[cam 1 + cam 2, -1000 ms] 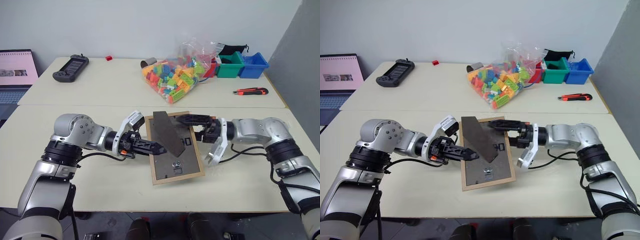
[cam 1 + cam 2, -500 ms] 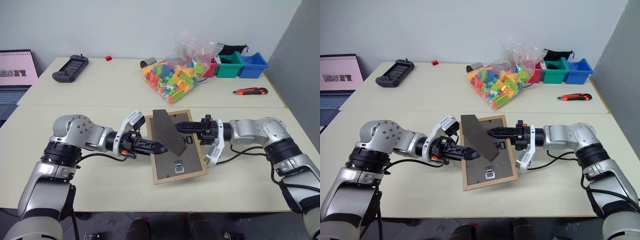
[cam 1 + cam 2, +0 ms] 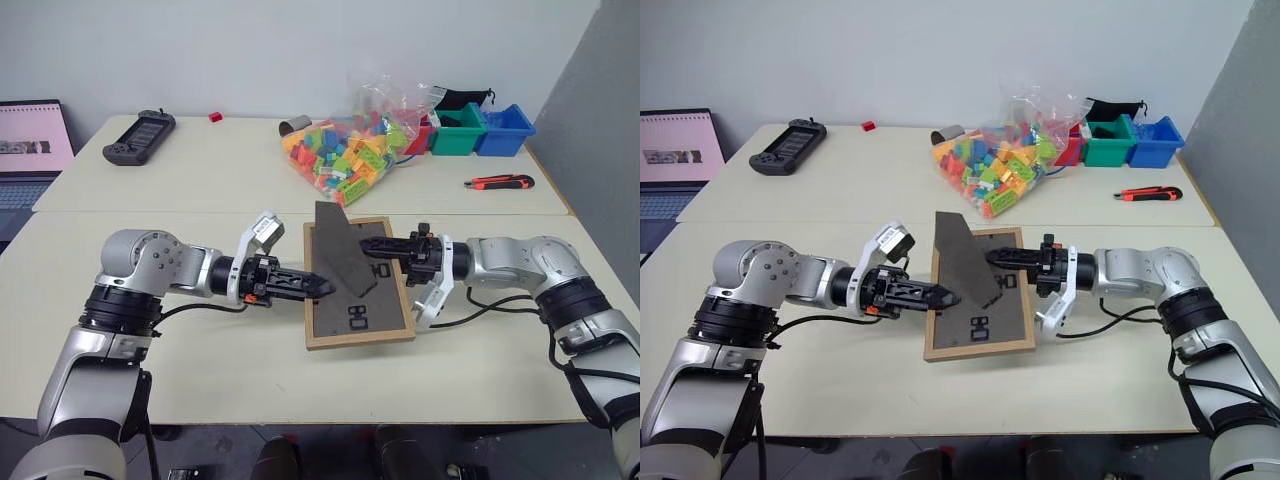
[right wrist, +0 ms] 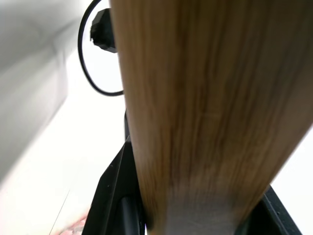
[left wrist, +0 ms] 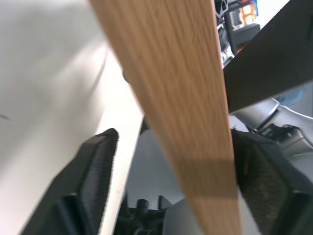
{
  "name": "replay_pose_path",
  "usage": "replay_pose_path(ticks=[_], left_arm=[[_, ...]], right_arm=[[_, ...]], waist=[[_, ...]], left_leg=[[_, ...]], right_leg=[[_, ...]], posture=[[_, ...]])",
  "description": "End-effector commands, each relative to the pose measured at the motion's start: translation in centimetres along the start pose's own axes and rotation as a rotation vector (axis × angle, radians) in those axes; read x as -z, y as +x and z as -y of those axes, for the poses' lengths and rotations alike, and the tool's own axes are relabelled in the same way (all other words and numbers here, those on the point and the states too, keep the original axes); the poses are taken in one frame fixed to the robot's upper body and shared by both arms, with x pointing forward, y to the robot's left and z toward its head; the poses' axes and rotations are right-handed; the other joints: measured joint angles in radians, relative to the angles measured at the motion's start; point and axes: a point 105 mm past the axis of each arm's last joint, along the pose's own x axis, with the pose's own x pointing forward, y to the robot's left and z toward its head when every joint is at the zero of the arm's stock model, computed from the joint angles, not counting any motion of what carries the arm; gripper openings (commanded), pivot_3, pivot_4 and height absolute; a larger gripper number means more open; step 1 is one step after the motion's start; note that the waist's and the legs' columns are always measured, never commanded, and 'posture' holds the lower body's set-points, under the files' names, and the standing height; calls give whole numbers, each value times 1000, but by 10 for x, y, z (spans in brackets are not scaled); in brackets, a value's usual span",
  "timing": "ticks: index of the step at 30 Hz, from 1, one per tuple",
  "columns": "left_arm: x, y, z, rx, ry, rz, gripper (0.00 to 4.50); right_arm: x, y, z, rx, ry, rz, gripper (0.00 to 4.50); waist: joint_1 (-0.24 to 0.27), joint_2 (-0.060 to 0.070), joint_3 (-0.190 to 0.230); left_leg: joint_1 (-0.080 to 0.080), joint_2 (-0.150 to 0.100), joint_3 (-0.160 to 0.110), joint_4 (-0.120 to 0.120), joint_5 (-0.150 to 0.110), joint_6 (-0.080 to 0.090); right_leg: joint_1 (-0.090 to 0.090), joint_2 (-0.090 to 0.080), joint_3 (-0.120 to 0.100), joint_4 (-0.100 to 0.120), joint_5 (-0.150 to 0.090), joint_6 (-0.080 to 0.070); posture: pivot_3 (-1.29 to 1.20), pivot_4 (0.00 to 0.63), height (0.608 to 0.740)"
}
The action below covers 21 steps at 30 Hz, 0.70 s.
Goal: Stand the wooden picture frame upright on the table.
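The wooden picture frame (image 3: 356,302) is held over the table (image 3: 200,370) with its dark back panel facing up. Its stand (image 3: 335,250) is folded out from the back. My right gripper (image 3: 372,246) comes in from the right and is shut on the frame's right edge. The light wood edge (image 4: 195,107) sits tight between its black fingers in the right wrist view. My left gripper (image 3: 322,288) points at the frame's left edge and is open. Its fingers (image 5: 98,166) stand wide on either side of the wood (image 5: 186,122), with a gap showing.
On the rear table are a bag of coloured bricks (image 3: 350,140), green (image 3: 460,130) and blue (image 3: 505,128) bins, a box cutter (image 3: 500,182) and a game controller (image 3: 140,137). A laptop (image 3: 30,135) stands at far left.
My right gripper shut on the frame's right edge. My left gripper then opened off the left edge. The frame turned squarer and lies flatter.
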Motion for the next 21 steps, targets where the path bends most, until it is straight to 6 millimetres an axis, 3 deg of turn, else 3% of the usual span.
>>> replay_pose_path(ticks=[1, 4, 7, 9, 15, 18, 21], left_arm=[[-15, -19, 7, -63, 116, 72, 4429], [-32, -52, -6, -251, 239, 212, 4429], [-31, -64, -14, -419, 397, 220, 4429], [-24, -60, -5, -418, 476, 201, 4429], [-26, -54, -6, -557, 662, 283, 4429], [-24, -52, -17, -652, 739, 287, 4429], [-28, -54, -30, -739, 788, 349, 4429]], right_arm=[[6, -9, 19, 88, 32, -34, 1444], [17, -22, 4, 81, 200, -127, 1444], [35, -23, -1, 130, 428, -261, 1444], [50, -18, 1, 180, 648, -322, 1444], [78, 1, 9, 273, 1264, -330, 1444], [86, 13, 15, 333, 1485, -302, 1444], [89, 26, 15, 370, 1588, -288, 1444]], waist=[[0, 0, 0], [0, 0, 0], [-4, 0, 0], [-7, 0, 0], [3, 0, 0], [6, 0, 0], [6, 0, 0]], left_leg=[[0, 0, 0, 0, 0, 0], [0, 0, 0, 0, 0, 1], [1, 1, 1, -1, -1, 1], [2, 1, 1, -1, -1, 2], [2, 2, 0, 0, -1, 2], [2, 1, 0, 0, -1, 3], [3, 1, 0, -1, -2, 3]], right_leg=[[0, 0, 0, 0, 0, 0], [1, 0, 0, 0, 0, 0], [1, 0, 0, -1, 0, 0], [3, -1, 1, -1, 0, 0], [5, -1, -2, -1, 0, 0], [5, -2, -2, -1, 0, 0], [5, -2, -3, -1, 0, 0]], posture=[[0, 150, 740], [0, 150, 740], [0, 150, 740], [0, 150, 740], [0, 150, 740], [0, 150, 740], [0, 150, 740]])
